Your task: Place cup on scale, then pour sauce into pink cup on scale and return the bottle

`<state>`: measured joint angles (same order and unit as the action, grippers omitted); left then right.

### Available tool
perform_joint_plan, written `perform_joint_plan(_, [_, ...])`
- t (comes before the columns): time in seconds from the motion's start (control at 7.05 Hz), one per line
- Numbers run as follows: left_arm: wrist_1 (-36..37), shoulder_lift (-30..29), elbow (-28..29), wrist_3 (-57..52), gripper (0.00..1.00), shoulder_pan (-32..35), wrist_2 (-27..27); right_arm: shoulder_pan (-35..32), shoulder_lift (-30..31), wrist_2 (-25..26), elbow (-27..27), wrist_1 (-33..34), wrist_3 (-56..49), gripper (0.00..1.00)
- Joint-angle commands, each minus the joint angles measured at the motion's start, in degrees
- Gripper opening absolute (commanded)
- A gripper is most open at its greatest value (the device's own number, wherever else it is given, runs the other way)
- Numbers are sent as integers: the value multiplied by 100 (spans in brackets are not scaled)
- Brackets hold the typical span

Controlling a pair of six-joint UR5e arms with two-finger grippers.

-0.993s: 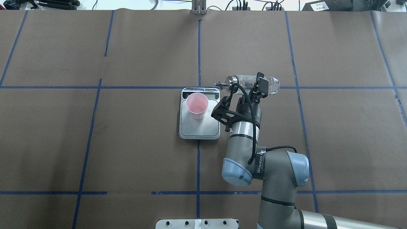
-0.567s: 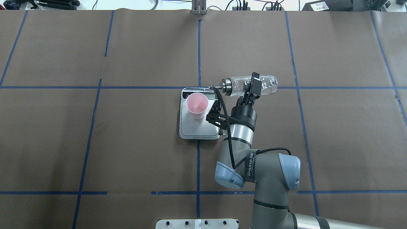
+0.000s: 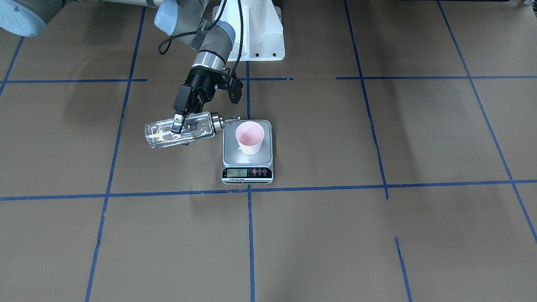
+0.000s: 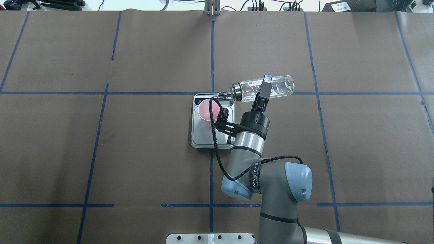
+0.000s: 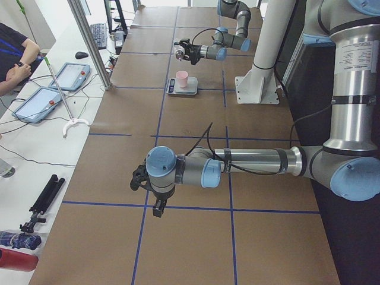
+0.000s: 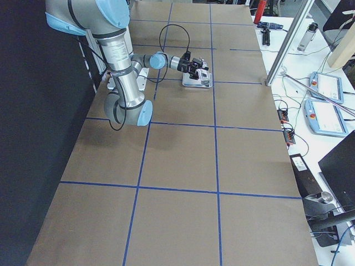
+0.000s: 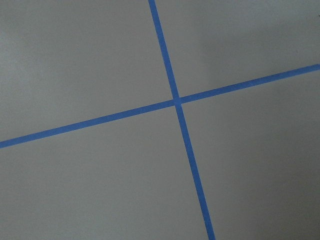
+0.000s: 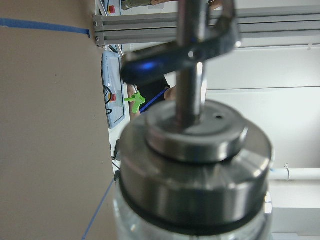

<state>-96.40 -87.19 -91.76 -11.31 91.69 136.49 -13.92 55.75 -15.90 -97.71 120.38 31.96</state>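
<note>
My right hand (image 4: 265,87) grips the bottle (image 4: 280,86) nearly level, spout toward the cup (image 4: 205,111) on the scale (image 4: 203,136); wide worktop (image 4: 356,135) beyond the hand.

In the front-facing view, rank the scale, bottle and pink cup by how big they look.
1. scale: largest area.
2. bottle: longer than the scale is wide, but slimmer. It is held up nearer the camera, so the gap is unsure.
3. cup: clearly smallest.
</note>
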Motion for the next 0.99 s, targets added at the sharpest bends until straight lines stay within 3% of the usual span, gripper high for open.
perform_joint_plan(0.0, [-2,0,35,-3,100,-2,9,3,-300,96,495,91,-6,0])
perform_joint_plan(0.85, [7,9,44,-3,100,-2,9,-23,-258,377,586,320,3,0])
